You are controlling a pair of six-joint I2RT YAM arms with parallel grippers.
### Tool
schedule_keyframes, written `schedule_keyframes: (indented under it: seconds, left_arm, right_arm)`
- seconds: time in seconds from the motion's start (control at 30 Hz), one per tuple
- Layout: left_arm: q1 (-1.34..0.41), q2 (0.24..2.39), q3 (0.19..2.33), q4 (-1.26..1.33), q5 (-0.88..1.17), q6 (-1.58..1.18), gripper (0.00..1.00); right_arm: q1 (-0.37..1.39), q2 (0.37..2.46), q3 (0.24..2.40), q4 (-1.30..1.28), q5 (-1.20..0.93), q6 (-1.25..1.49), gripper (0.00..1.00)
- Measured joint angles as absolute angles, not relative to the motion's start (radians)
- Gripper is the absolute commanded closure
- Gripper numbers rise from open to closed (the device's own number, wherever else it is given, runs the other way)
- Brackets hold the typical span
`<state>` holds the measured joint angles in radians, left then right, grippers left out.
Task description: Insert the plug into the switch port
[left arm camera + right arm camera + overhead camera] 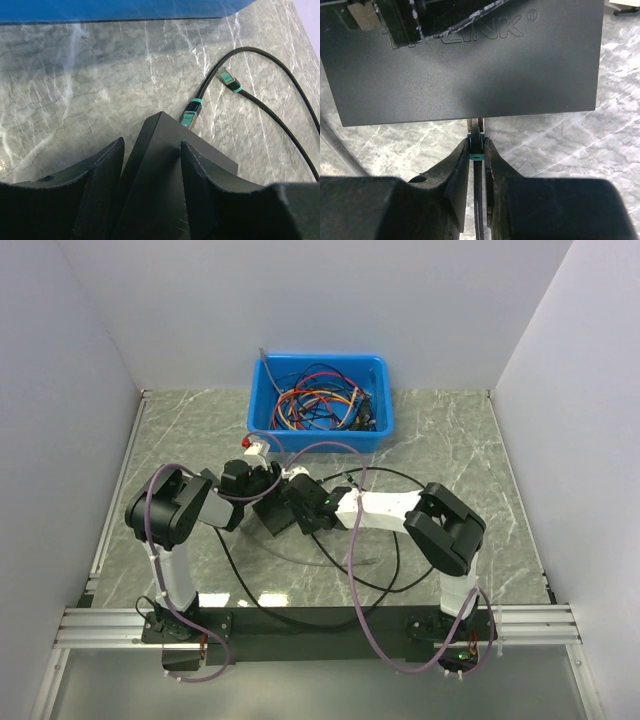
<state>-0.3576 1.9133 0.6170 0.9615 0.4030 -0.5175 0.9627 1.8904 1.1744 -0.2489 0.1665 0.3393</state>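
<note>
White-veined marble covers the table [450, 440] inside white walls, and at its centre we see both arms meeting over the switch [272, 515].

The plug [476, 143], marked by a teal collar, sits right at the near edge of the switch [470, 65] in the right wrist view. Its tip meets that edge just below the lid lettered "LINK". We cannot tell whether it is seated in a port. The right gripper [477, 150] has its jaws drawn narrow and pinches the plug from both sides, with the lead running back between the fingers.

In the left wrist view, the left gripper [151, 150] hangs over the switch [160, 165] with its jaws partly apart, one finger to each side of the black lid. We cannot tell whether the pads touch the lid.

In the same view, a second plug [190, 117] with a teal collar lies against the switch's edge near a corner. A third plug [227, 77] rests on the marble well apart from it. A black cable [280, 125] loops across the surface beside them.

From above, the left gripper [265, 482] and right gripper [305, 505] close in from either side. A blue bin [385, 390] holding tangled cables [320, 405] stands at the far edge.
</note>
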Motion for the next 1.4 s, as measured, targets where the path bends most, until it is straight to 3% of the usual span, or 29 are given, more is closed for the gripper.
schedule_keyframes:
  seconds: [0.7,1.4]
  left_arm:
    - [-0.338,1.950,0.647,0.991,0.375,-0.516,0.48]
    - [-0.326,1.974,0.678,0.993,0.357,-0.517,0.51]
  right_arm:
    - [0.861,1.959,1.287,-0.317,0.032,0.358,1.00]
    - [0.849,2.033,1.440,-0.461,0.026,0.338,1.00]
